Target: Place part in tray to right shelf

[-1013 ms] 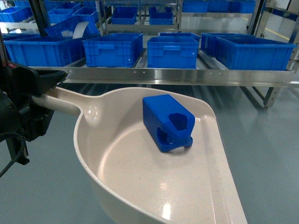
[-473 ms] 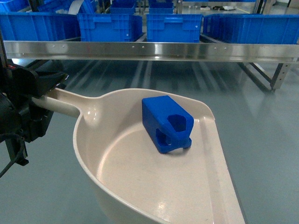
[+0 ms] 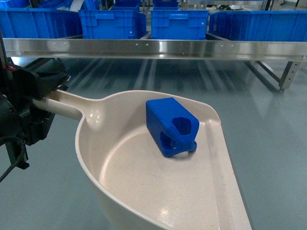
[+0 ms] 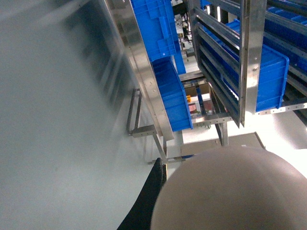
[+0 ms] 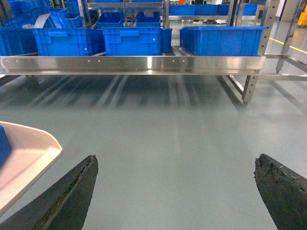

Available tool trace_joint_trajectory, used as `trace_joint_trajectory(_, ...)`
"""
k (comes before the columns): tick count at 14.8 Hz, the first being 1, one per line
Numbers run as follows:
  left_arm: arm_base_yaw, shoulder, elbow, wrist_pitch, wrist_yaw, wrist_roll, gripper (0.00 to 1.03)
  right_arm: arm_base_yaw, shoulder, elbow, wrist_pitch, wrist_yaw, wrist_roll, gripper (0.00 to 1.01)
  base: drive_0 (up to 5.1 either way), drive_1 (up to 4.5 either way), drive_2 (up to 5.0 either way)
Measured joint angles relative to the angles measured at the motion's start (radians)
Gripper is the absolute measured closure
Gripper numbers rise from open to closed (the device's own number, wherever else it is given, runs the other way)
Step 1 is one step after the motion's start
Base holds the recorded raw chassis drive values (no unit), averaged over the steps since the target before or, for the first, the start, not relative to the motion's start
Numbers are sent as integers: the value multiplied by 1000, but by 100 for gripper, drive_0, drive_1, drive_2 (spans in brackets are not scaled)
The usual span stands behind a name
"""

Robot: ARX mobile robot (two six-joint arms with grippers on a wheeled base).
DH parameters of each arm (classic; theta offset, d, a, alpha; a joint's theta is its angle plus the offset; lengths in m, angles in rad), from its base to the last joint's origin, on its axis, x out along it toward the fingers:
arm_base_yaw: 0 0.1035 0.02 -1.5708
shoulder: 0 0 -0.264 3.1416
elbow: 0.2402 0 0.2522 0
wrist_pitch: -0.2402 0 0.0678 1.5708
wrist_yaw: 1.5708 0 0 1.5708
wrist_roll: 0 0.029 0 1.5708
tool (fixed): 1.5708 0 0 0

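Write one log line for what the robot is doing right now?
left gripper: holding tray handle | part: in tray | right gripper: open, empty | shelf: ahead

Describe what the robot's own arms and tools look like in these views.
The left arm's tool is matt black and blocky, with a thin black cable looping beneath it. The right tool shows two dark, tapered, blade-like fingers with rough, worn inner edges tinged greenish. No markings or labels are readable on either.

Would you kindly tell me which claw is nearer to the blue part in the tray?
Left. The left claw grips the tray handle, with the part lying inside the tray. The right claw hangs open over bare floor, beyond the tray's front corner.
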Motion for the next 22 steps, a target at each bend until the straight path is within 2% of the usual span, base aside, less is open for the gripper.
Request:
trace_joint_trajectory(8,0,-3,0,0,0,3,91,0,-4,0,2,0,0,3,-37,395,-376)
trace_joint_trajectory(13,-4,-3,0,0,2,3,91,0,-5,0,3,0,0,3,-302,503,-170)
trace_joint_trajectory(17,1,-3,0,1,-2,3,91,0,-4,0,3,0,0,3,-12,402,-427)
trace_joint_trajectory(22,-3,-3,0,1,3,3,91,0,-4,0,1,1,0,3,-280,496,-221)
